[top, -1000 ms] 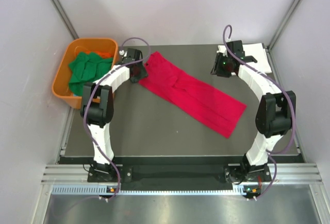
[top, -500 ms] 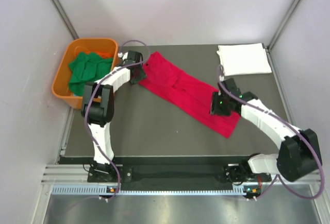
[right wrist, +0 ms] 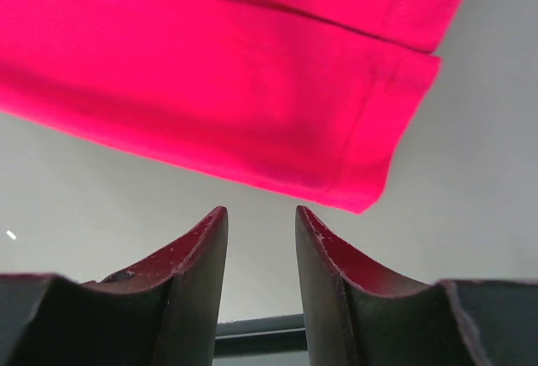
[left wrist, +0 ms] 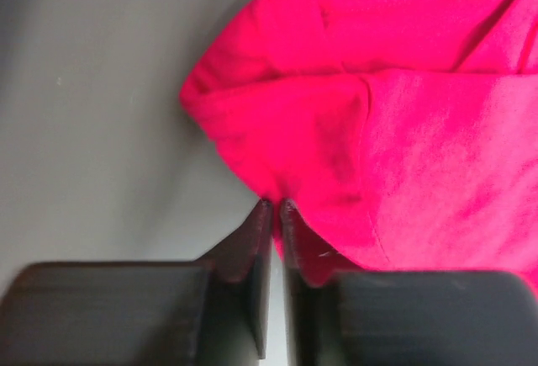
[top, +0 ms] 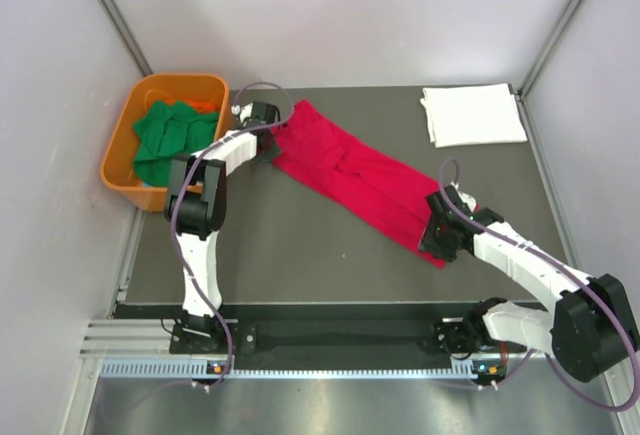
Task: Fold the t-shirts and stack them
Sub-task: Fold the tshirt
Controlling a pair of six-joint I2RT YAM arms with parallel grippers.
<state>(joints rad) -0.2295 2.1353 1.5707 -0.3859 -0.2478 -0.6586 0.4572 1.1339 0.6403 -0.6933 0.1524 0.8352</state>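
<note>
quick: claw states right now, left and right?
Left claw: closed, pinching the edge of the red t-shirt.
Right claw: open, holding nothing, just short of the shirt's hem corner.

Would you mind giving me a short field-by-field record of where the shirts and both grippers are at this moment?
red shirt: folded into a long strip, lying diagonally across the table
white shirt: folded flat at the table's far right corner
green shirts: bunched inside the orange tub at the far left
left gripper: shut, apparently pinching the far-left end of the red shirt
right gripper: open and empty, just short of the strip's near-right corner
</note>
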